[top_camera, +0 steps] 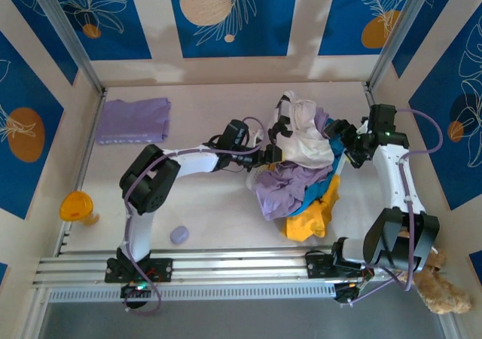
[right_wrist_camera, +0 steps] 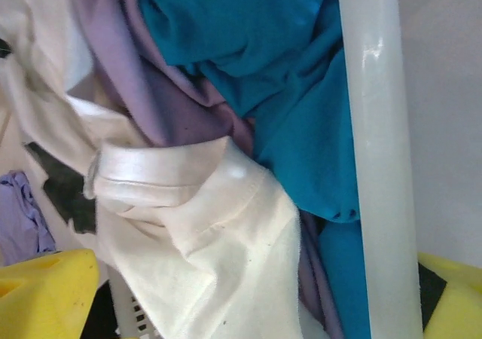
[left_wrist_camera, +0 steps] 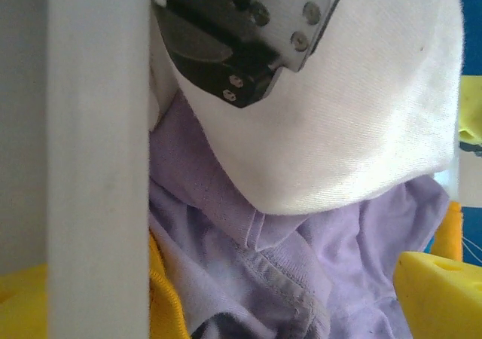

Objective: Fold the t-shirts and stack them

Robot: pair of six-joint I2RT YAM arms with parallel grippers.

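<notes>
Pile of t-shirts [top_camera: 297,177] lies crumpled in a white basket right of centre on the table [top_camera: 203,211]. The white t-shirt [top_camera: 307,139] is on top, the lavender t-shirt [top_camera: 280,188] under it, the teal t-shirt [top_camera: 333,172] at the right, and the yellow-orange t-shirt [top_camera: 309,220] at the near edge. A folded lavender t-shirt [top_camera: 134,119] sits well apart, back left.

Cloth is soft, light and limp; a lifted shirt will likely drag its neighbours. Best hold is judged to be a hem or sleeve edge of the white one.

At the pile's left side is the left end effector [top_camera: 265,156], at its right side the right end effector [top_camera: 340,137]. Both are spread wide, with cloth between the fingers and nothing pinched.

Soft, matt cloth t-shirts [top_camera: 290,184]
</notes>
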